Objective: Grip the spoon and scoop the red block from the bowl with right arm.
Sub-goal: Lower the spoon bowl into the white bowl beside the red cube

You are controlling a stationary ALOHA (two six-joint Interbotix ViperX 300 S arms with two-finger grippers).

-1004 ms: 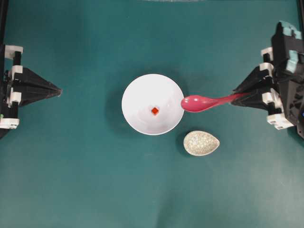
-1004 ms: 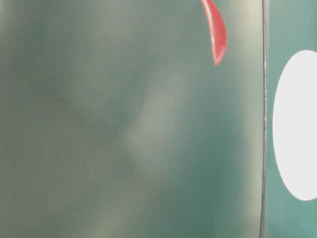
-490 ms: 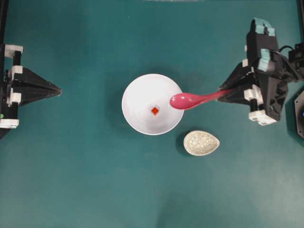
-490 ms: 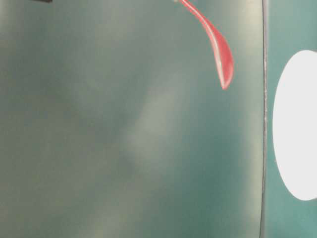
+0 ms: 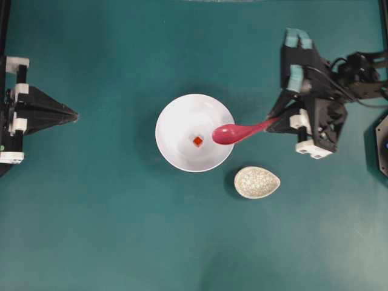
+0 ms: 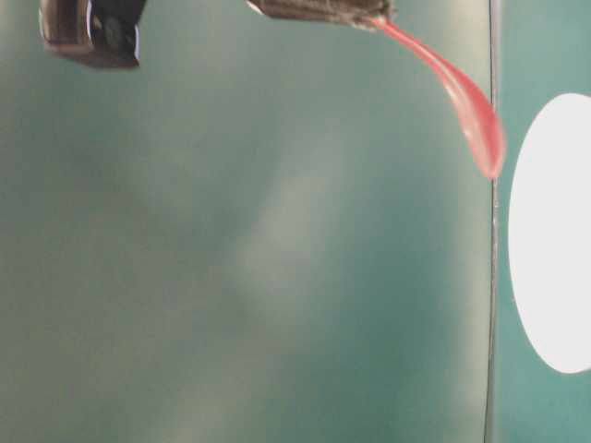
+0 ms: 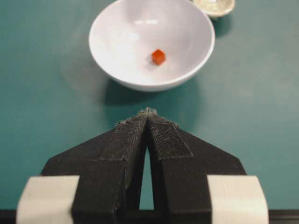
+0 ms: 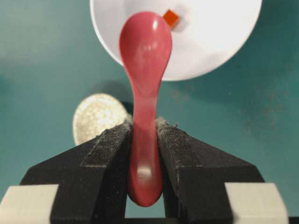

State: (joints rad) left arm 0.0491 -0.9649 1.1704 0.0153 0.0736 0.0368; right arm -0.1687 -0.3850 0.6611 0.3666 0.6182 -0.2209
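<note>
The white bowl (image 5: 182, 118) sits mid-table with the tiny red block (image 5: 197, 141) on its floor. My right gripper (image 5: 274, 123) is shut on the handle of the pink spoon (image 5: 233, 131), whose deep end hangs over the bowl's right rim, just right of the block. In the right wrist view the spoon (image 8: 145, 51) runs out from between the jaws (image 8: 145, 122) toward the bowl (image 8: 219, 42) and block (image 8: 171, 18). My left gripper (image 5: 75, 114) rests shut at the far left, its tips (image 7: 148, 112) pointing at the bowl (image 7: 121, 56) and block (image 7: 158, 57).
A speckled beige dish (image 5: 257, 182) lies just below and right of the bowl, under the spoon's handle side. The table-level view shows the spoon (image 6: 466, 106) tilted downward beside the bowl's white rim (image 6: 549, 231). Green table surface surrounds everything.
My right arm has moved left with the spoon, carrying its deep end from outside the bowl's right rim to over the bowl. The spoon tip has dipped lower. The left arm stayed still.
</note>
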